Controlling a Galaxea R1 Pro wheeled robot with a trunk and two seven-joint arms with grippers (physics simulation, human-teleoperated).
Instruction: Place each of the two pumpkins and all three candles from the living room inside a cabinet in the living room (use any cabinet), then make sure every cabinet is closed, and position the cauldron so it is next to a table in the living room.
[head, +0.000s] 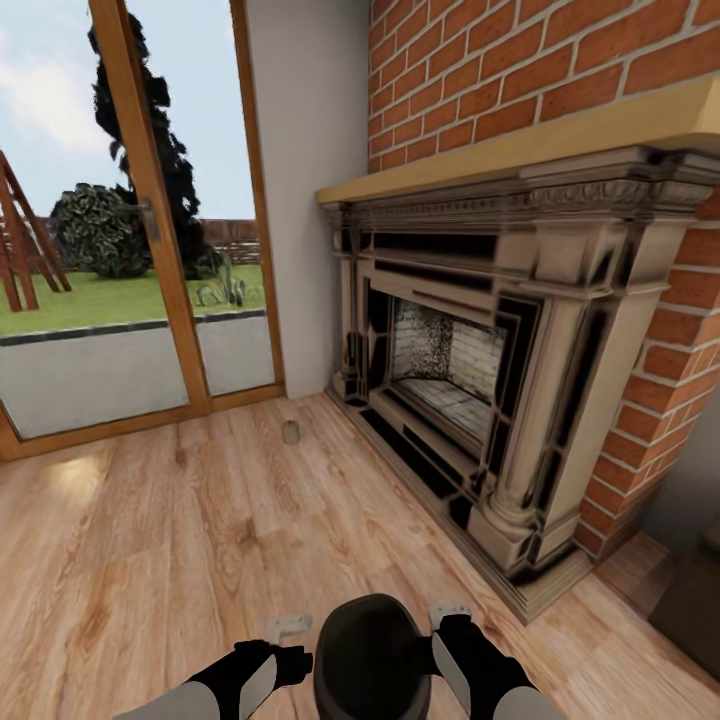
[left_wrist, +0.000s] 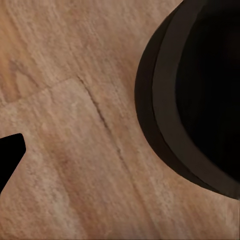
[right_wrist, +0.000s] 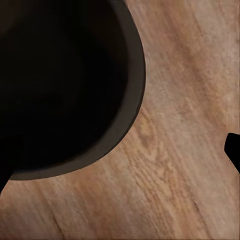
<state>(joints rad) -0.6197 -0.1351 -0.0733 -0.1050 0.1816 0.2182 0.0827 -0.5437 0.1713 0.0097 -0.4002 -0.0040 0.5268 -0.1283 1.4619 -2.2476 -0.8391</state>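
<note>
Your cauldron (head: 372, 655) sits between both grippers, low in head view, over wood floor (head: 150, 540). Left gripper (head: 288, 628) just beside its left flank, right gripper (head: 449, 612) against its right rim. Whether either is clamped or slack: cannot tell. One candle (head: 291, 432) stands on floor well ahead of left gripper, near glass door (head: 120, 250), left of fireplace (head: 470, 380).

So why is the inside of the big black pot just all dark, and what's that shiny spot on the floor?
In both wrist views the cauldron has a flat black inside with no detail. In the head view, daylight through the glass door leaves a pale glare patch on the wooden floor; the picture looks slightly soft.
</note>
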